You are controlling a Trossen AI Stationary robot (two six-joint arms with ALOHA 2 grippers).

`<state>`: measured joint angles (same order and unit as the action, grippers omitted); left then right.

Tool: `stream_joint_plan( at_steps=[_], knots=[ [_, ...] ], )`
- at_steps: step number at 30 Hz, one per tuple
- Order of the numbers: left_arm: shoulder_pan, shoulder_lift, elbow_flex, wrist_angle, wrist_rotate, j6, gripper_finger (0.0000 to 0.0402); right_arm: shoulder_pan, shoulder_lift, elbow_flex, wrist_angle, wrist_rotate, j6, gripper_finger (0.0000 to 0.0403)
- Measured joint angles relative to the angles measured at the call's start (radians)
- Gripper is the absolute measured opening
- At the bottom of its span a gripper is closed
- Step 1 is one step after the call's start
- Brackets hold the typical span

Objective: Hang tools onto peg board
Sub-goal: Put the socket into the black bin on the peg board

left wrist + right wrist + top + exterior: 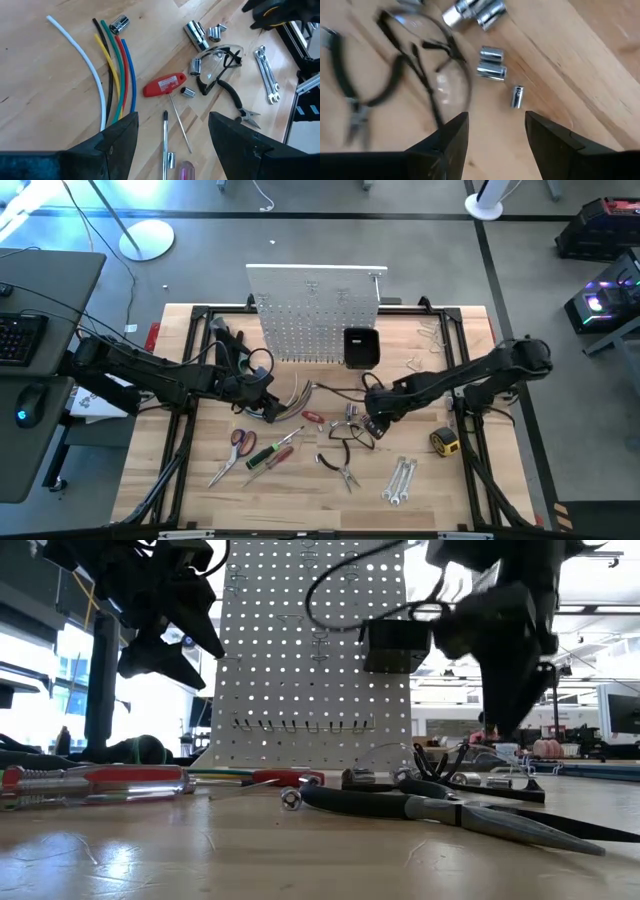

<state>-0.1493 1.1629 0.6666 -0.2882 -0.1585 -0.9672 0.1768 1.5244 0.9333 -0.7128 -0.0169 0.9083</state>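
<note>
Over the wooden table [200, 510], seen left to right with the white peg board [315, 315] as my mark: a small black bin hangs on the peg board, and the tools lie loose in front of it.

My left hand [172, 137] hovers in front of the peg board's left corner, fingers apart and empty, just above a curved bundle of coloured cables [112, 75]. Beyond the fingers lies the red-handled screwdriver [165, 85]. Its thin shaft runs from the handle back toward my hand, so the handle sits at the far end of that line, the shaft passing between my spread fingers' line of sight.

The scissors [240, 442] and a green-handled screwdriver [262, 456] lie farther from the peg board, nearer my left hand than my right.

My right hand [495, 132] hangs in front of the small black bin [361, 347] at the peg board's right end, fingers apart, holding nothing. Directly under it are clear safety glasses [427, 60] and a few small metal sockets [492, 62]. The black-handled pliers [340, 468] lie just beyond, nearer this hand. Farthest right of the peg board sit the wrenches [400, 480] and the yellow tape measure [445, 442].

I judge the red screwdriver the left hand's nearest pick.
</note>
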Motion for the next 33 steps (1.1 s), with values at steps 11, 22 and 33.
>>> stream_joint_plan(
  at_steps=[11, 22, 33],
  knots=[
    [0.000, 0.000, 0.000, 0.000, -0.008, -0.026, 0.0236, -0.035, 0.174, 0.000, 0.013, 0.053, 0.014, 0.0188],
    [0.000, 0.000, 0.000, -0.005, -0.008, -0.026, 0.0236, -0.001, 0.241, 0.006, 0.048, 0.075, 0.014, 0.0131],
    [0.000, 0.001, 0.000, -0.005, -0.008, -0.025, 0.0236, 0.049, 0.237, 0.005, 0.033, 0.126, 0.038, 0.0028]
  ],
)
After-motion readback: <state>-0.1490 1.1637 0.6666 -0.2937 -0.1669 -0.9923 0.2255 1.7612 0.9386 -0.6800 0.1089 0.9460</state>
